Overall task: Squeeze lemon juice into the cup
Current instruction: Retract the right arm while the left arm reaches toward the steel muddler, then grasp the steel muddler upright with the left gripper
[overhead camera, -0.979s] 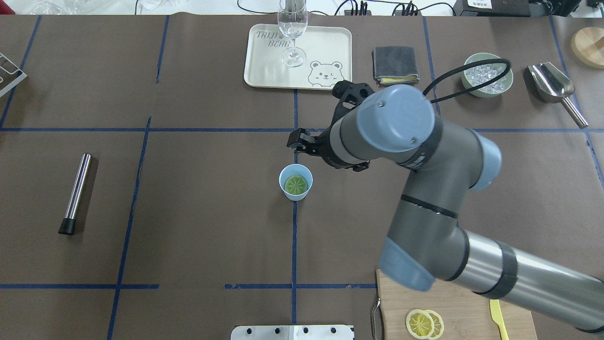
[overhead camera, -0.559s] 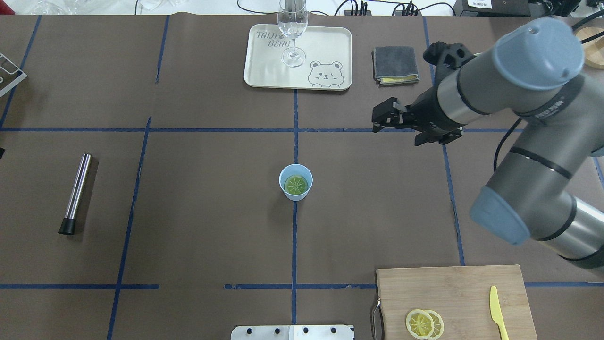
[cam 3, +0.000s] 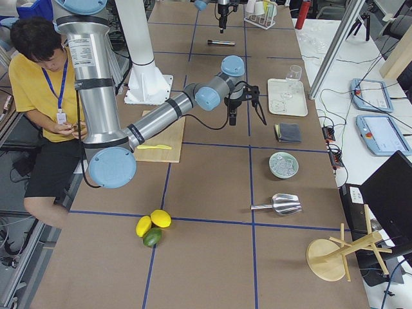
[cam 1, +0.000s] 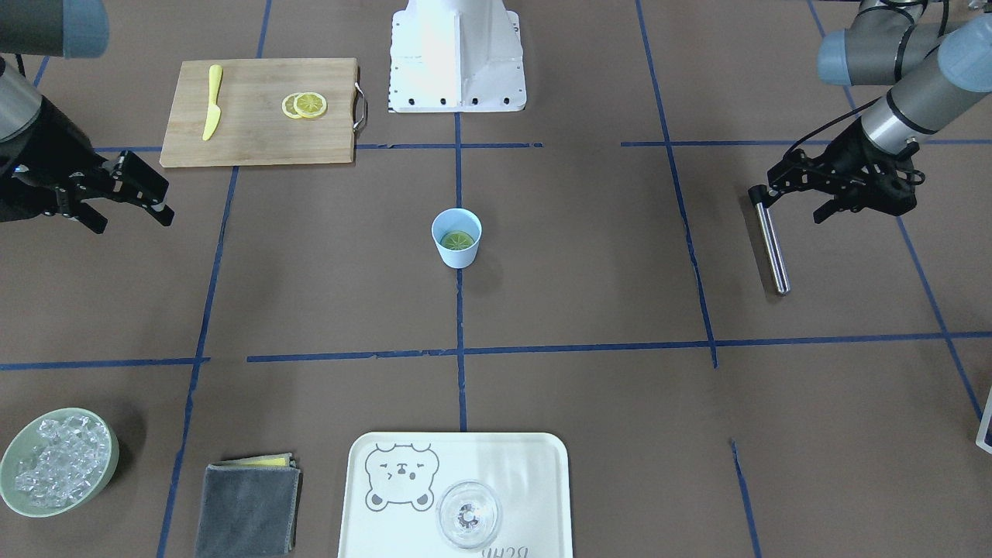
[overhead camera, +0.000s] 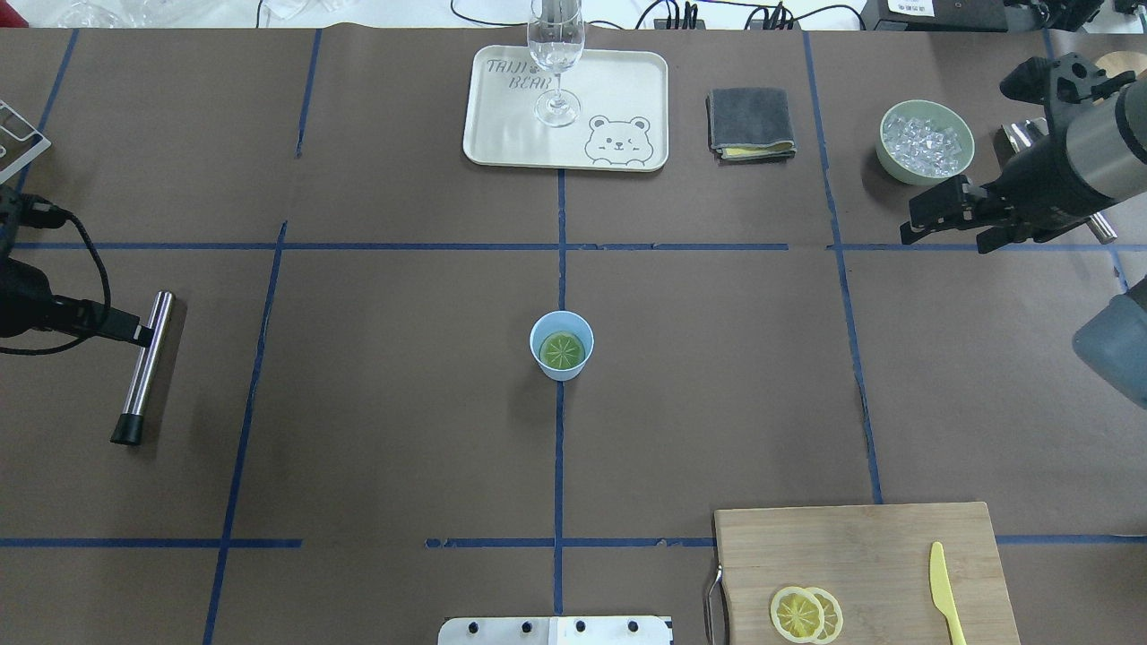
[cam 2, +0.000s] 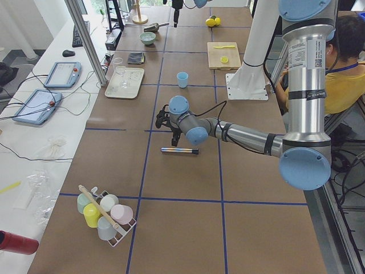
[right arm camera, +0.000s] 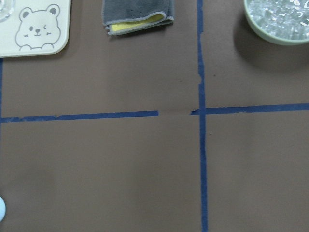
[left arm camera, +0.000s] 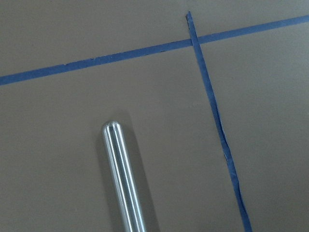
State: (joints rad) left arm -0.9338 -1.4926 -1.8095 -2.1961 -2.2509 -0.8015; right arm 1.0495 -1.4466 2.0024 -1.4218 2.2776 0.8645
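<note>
Black grippers both moving out wide, lemon down in the cup

My right gripper [overhead camera: 910,226] hangs with jaws apart and nothing in them, just beside the one green bowl of ice [overhead camera: 926,141]; my wrist partly hides the steel scoop [cam 3: 283,205] in the overhead view. My left gripper [cam 1: 784,205] is spread too, over the top end of the one steel rod [overhead camera: 148,363], can't tell if it touches. Further in, the single cup [cam 1: 457,257] stands upright on the middle tape line, well apart from both hands, with one lemon [overhead camera: 562,350] lying flat inside. Plain brown paper all round it. Far edge: one tray [overhead camera: 627,90] with one glass [overhead camera: 556,54], one grey cloth [overhead camera: 751,116]. Near edge: cutting board [overhead camera: 878,555], two overlapping slices [overhead camera: 806,614], one yellow knife [overhead camera: 941,587].
</note>
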